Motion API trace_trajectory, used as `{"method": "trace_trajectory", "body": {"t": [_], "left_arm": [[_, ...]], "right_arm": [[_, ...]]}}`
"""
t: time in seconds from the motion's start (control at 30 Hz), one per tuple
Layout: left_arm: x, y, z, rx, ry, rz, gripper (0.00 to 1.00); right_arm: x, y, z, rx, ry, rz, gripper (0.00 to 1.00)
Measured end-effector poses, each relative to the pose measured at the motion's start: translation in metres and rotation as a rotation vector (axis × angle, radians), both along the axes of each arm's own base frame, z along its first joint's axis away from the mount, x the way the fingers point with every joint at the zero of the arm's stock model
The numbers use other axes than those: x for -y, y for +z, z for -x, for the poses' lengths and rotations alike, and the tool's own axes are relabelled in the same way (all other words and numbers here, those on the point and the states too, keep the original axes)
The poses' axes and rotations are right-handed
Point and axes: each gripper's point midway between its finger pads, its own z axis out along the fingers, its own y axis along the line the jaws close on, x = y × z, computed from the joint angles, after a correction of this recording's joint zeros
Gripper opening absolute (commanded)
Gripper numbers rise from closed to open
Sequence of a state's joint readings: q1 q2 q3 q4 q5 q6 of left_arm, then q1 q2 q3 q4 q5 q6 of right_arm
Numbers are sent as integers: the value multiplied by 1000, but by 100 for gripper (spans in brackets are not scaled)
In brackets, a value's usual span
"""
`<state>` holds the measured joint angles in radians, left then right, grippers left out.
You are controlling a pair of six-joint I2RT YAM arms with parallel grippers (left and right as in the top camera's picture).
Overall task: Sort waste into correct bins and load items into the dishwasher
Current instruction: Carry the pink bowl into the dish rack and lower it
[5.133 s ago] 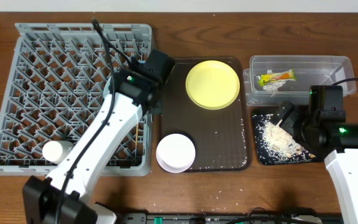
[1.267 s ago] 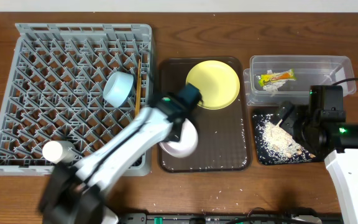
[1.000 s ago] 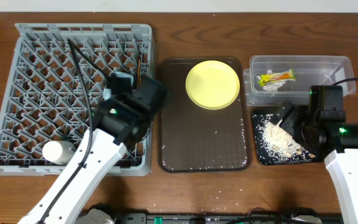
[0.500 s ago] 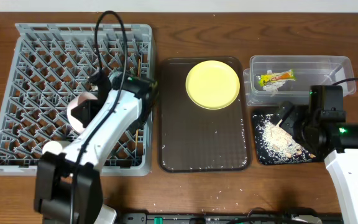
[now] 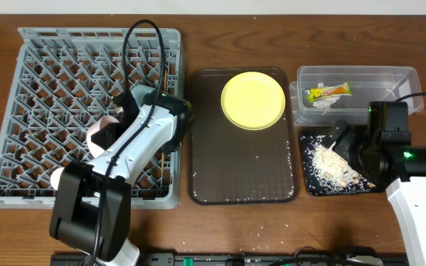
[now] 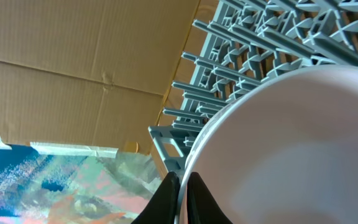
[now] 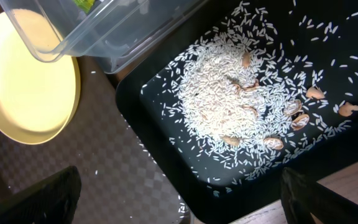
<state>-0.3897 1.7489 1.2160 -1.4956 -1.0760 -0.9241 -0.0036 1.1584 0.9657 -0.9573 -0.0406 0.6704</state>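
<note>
Overhead, left arm (image 5: 140,140) partly hides white-pink bowl (image 5: 96,136) at rack (image 5: 50,81).

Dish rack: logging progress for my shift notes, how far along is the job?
Done: wrapper in clear tub, rice in black tray, white cup in rack. In hand: left gripper clamps the white-pink bowl at the rack. Left: yellow plate on the brown tray.
</note>
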Motion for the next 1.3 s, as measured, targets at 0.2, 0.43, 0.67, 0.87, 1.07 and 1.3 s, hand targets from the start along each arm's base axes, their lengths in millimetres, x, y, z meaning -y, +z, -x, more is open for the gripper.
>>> {"method": "trace_trajectory", "body": {"t": [0.2,0.43,0.67,0.87,1.07,1.3], "left_arm": [[4,4,-4,5,-34,-26,8],[3,10,-7,9,-57,-58,8],[3,11,-9,15,-64,-66,8],[2,5,3,-53,-37,-40,8],[0,5,8,-91,-31,-47,8],[-2,9,12,-123,-32,-62,8]], "right_arm": [[0,0,0,0,0,0,99],[0,0,0,0,0,0,99],[0,0,0,0,0,0,99],[0,0,0,0,0,0,99],[0,0,0,0,0,0,99],[0,0,0,0,0,0,99]]}}
